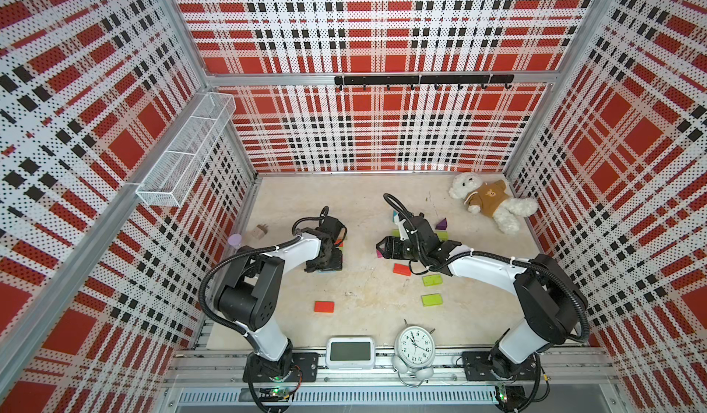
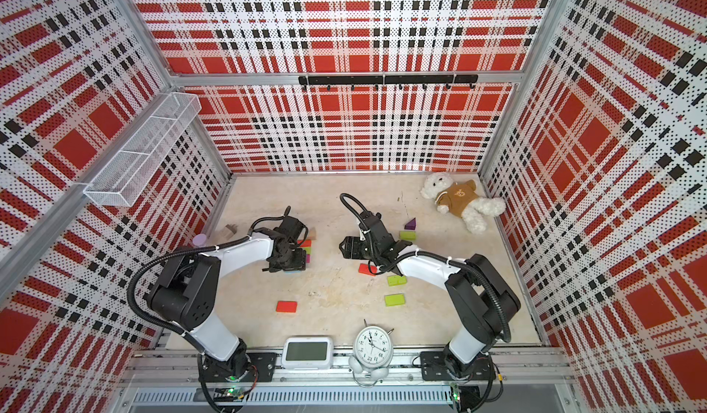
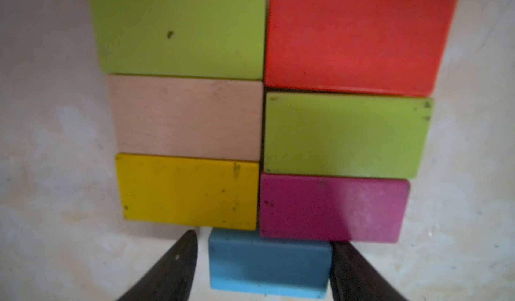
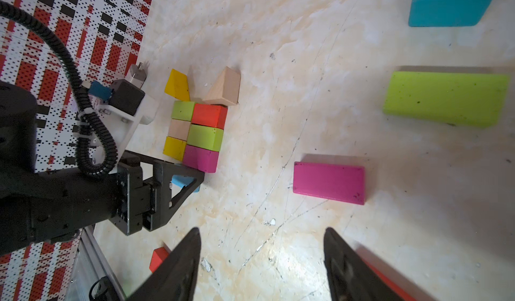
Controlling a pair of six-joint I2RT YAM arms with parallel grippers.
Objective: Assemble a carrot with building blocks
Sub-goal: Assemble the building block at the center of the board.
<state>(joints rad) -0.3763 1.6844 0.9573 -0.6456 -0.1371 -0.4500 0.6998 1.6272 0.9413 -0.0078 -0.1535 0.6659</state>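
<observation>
In the left wrist view the building blocks lie in two touching columns: lime (image 3: 181, 26), wood (image 3: 186, 118) and yellow (image 3: 186, 191), beside red-orange (image 3: 354, 40), lime (image 3: 345, 135) and magenta (image 3: 331, 207). A blue block (image 3: 267, 263) butts against their near end. My left gripper (image 3: 263, 237) straddles it, open, with a gap at one finger. A yellow wedge (image 4: 177, 85) and a wood wedge (image 4: 224, 87) cap the far end. My right gripper (image 4: 262, 228) hangs open over bare table, near a loose magenta block (image 4: 328, 183).
Loose red-orange blocks (image 1: 324, 306) (image 1: 401, 269), lime blocks (image 1: 432, 280) (image 1: 432, 299), a purple wedge (image 1: 442, 223) and a teal wedge (image 4: 448, 2) lie about. A teddy bear (image 1: 489, 200) sits back right. An alarm clock (image 1: 415, 344) and display (image 1: 350, 352) line the front edge.
</observation>
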